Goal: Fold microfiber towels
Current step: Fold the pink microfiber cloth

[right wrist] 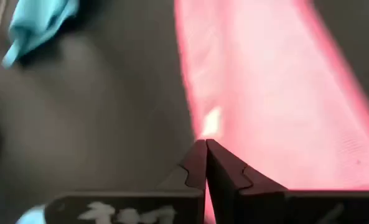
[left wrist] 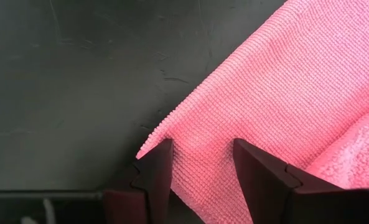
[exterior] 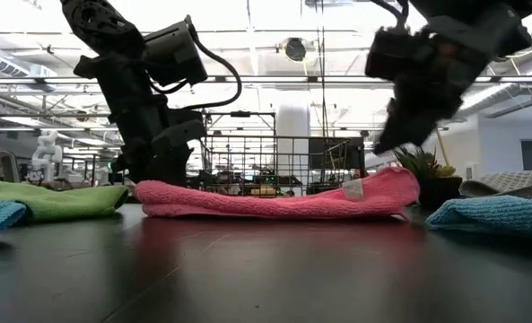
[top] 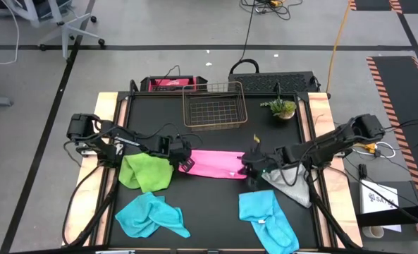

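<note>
The pink towel (top: 212,164) lies flat in the table's middle, folded into a long strip; it also shows in the low view (exterior: 274,199). My left gripper (top: 185,161) is open and low at the towel's left end, its fingers astride a corner (left wrist: 172,124). My right gripper (exterior: 389,136) is shut and empty, just above the towel's right end (right wrist: 259,93). The lime green towel (top: 146,171), the grey towel (top: 291,186) and two turquoise towels (top: 151,215) (top: 267,215) lie crumpled around it. My left gripper comes at the pink towel's left-end corner (left wrist: 200,155) from above, slanting, with its two open fingers (left wrist: 156,171) set on either side of a patch of cloth. The towel lies flat on the table. I cannot tell whether the fingertips touch the cloth.
A copper wire basket (top: 213,106) stands at the table's far middle and a small potted plant (top: 283,107) at the far right. Bare black tabletop (top: 216,204) shows between the two turquoise towels near the front edge.
</note>
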Tool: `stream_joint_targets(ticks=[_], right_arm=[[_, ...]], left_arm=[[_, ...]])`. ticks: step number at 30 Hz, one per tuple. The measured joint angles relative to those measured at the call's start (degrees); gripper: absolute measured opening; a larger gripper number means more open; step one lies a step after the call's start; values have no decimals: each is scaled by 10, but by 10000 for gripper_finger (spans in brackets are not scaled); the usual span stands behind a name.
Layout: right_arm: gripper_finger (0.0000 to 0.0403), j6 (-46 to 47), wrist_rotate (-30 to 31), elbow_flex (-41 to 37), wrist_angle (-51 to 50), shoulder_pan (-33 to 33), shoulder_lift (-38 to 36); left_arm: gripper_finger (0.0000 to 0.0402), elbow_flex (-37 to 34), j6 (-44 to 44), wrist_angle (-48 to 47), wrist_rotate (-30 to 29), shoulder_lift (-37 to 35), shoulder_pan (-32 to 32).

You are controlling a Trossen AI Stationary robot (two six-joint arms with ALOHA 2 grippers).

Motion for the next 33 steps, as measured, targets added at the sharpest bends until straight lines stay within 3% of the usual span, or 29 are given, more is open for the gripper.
stream_joint_targets(ticks=[5, 12, 21, 26, 33], right_arm=[[0, -25, 49, 0, -29, -28, -21], [0, -26, 49, 0, -19, -33, 50], [0, -23, -6, 0, 111, -33, 126], [0, -12, -41, 0, 113, -25, 126], [0, 24, -43, 0, 110, 15, 126]], left_arm=[[172, 0, 0, 3, 1, 0, 0], [172, 0, -1, 3, 2, 0, 0], [172, 0, -5, 4, 1, 0, 0], [172, 0, -5, 4, 1, 0, 0], [172, 1, -9, 4, 1, 0, 0]])
